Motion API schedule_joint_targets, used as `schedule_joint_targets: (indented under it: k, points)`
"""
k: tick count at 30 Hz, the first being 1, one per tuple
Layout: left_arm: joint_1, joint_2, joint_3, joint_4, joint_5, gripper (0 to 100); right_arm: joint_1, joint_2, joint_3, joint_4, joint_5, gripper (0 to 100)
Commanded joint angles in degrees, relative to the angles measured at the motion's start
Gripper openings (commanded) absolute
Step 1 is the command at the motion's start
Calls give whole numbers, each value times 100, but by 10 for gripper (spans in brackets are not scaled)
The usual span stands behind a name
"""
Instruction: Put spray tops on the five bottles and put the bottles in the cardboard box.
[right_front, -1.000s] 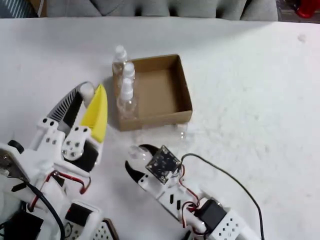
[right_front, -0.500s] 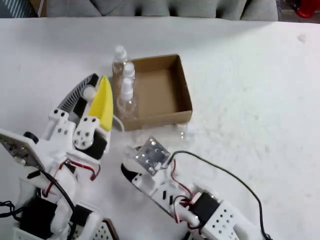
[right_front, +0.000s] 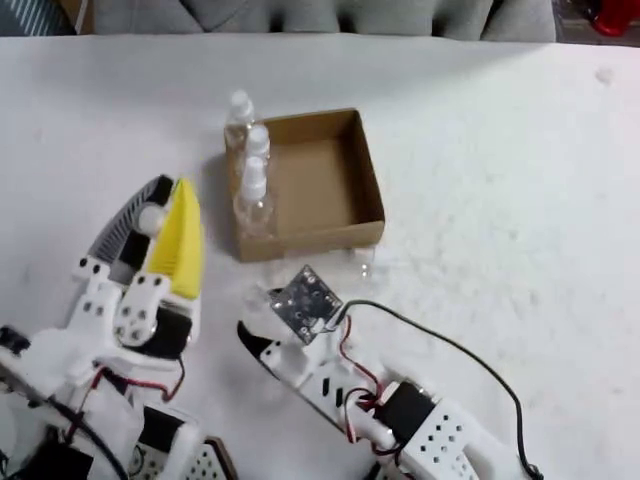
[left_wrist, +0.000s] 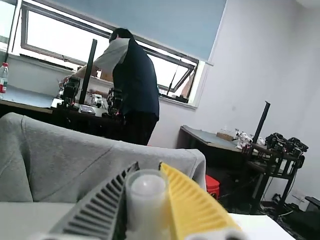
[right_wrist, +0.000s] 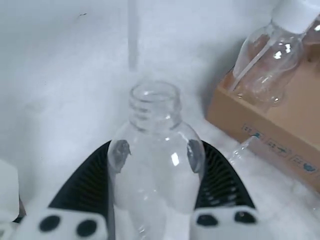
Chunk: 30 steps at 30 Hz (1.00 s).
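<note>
- Yellow finger and grey ribbed finger of your left gripper (right_front: 172, 192) are closed on a white spray top (left_wrist: 146, 192). The top sits upright between them, close to the fingertips.
- Your left arm stands at the near-left corner of the table (right_front: 500, 150). The gripper points away toward the far side and is held off the surface.
- It is to the left of the cardboard box (right_front: 310, 240) and apart from it.
- The left wrist camera looks out level over a grey sofa back (left_wrist: 60, 150).
- Your right arm stretches low from the near edge, diagonally toward the box's near-left corner. A black cable (right_front: 450, 355) loops behind it.
- Your right gripper (right_wrist: 155, 150) has its black fingers (right_wrist: 85, 192) clamped on a clear bottle (right_wrist: 152, 170), one finger on each flank of the body.
- The bottle's neck points out past the fingertips. Its threaded mouth is open, with no top on it.
- The held bottle is outside the box, just short of its near wall.
- The two grippers are side by side and not touching, so the spray top and the open bottle are apart.
- Three bottles with spray tops (right_front: 257, 145) stand in a row along the box's left wall. They appear to be inside it.
- A thin pale tube (right_wrist: 132, 35) shows beyond the open mouth. You cannot tell what it joins.
- A small clear item (right_front: 362, 262) lies on the table by the box's near wall, too small to identify.
</note>
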<state>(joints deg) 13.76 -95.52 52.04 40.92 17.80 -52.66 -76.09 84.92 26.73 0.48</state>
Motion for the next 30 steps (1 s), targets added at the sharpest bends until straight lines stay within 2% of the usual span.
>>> schedule_joint_targets:
  k: [1, 9, 15, 19, 22, 30]
  points:
    - [-57, -101, 88, 158, 246, 23, -40, 22, -334, -119, -53, 18]
    - [-646, -110, 756, -492, 255, 23, -57, 22, -334, -84, -62, 18]
    - [-690, -110, 695, -738, 387, 23, -57, 57, -334, -84, -62, 18]
    - [-681, -101, 176, -290, 888, 23, -48, 22, -211, -119, -53, 18]
    - [-664, -101, 44, -62, 888, 23, -48, 22, -211, -119, -53, 18]
    - [-681, -110, 404, -79, 897, 23, -48, 13, -220, -119, -53, 18]
